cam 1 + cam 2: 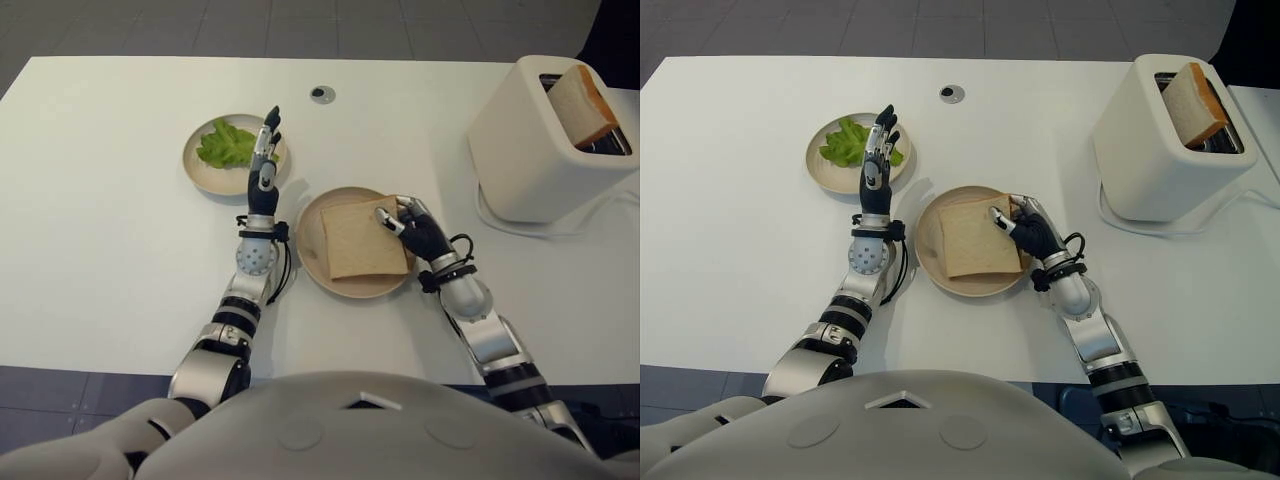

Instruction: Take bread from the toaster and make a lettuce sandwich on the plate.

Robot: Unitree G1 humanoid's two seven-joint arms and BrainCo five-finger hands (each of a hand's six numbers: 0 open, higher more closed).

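The right hand (pixel 418 228) clamps the bread slice (pixel 355 242) tilted over the plate (pixel 308 248), left hand (pixel 263 170) open by the lettuce (pixel 225 146); a snagging release could drag the slice off

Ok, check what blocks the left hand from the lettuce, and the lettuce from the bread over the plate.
Nothing visible stands between the left hand and the lettuce, nor between the lettuce and the plate. Over the plate, the right hand holds the right corner of the bread slice, covering part of it.
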